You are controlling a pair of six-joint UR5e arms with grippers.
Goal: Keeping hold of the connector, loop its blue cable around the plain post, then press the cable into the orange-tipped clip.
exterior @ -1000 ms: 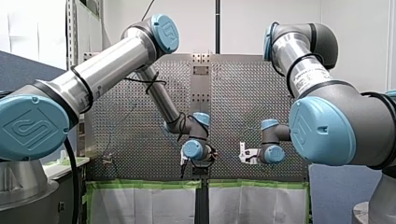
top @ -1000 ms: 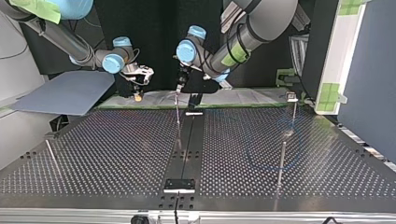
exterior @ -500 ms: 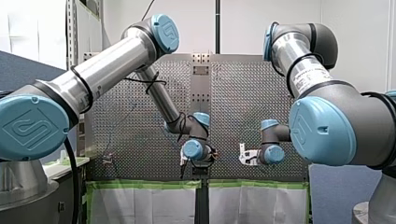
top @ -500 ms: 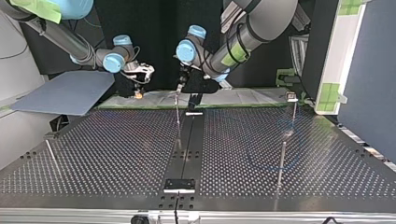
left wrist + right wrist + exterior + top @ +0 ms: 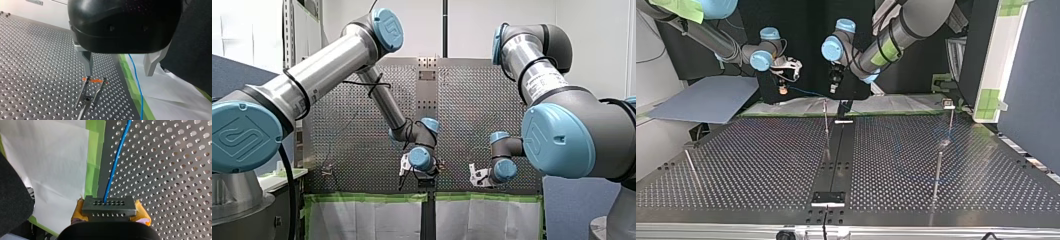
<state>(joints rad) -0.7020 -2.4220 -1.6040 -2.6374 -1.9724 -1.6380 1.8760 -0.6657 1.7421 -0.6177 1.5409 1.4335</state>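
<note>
My right gripper (image 5: 110, 216) is shut on the dark connector (image 5: 109, 207), held between its yellow pads. The blue cable (image 5: 117, 160) leaves the connector and runs ahead over the perforated plate. In the top view that gripper (image 5: 782, 90) hangs above the table's far edge, and the cable (image 5: 806, 93) stretches from it toward my left gripper (image 5: 834, 86). My left gripper (image 5: 120, 72) is open, with the cable (image 5: 136, 82) passing between its metal fingers, touching neither. The orange-tipped clip (image 5: 93, 80) stands just beneath one finger. A plain post (image 5: 938, 170) rises at the top view's right.
A second thin post (image 5: 951, 119) stands further back at the top view's right, another (image 5: 691, 167) at its left. Green tape (image 5: 96, 152) and white paper (image 5: 57, 165) line the plate's edge. A black centre strip (image 5: 836, 155) runs down the table.
Both grippers have risen in the top view. My left gripper has lifted off the clip. My right gripper has carried the connector upward, the cable hanging slack between them.
</note>
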